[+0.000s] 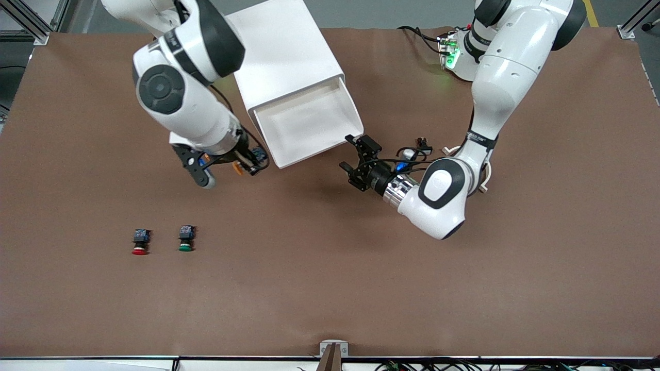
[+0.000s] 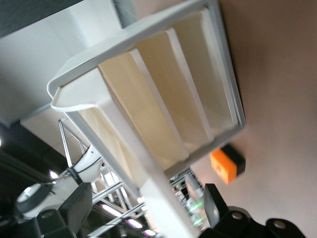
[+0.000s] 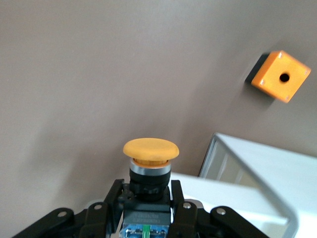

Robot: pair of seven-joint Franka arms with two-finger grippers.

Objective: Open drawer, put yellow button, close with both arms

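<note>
You won't find any readable text here; the small dark print on the left arm (image 1: 482, 136) is too tiny to make out.

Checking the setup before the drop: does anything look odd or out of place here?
One thing: a small orange cube with a black base sits flat on the brown table beside the white cabinet, whose top drawer is open. Nothing looks spilled or damaged.
</note>
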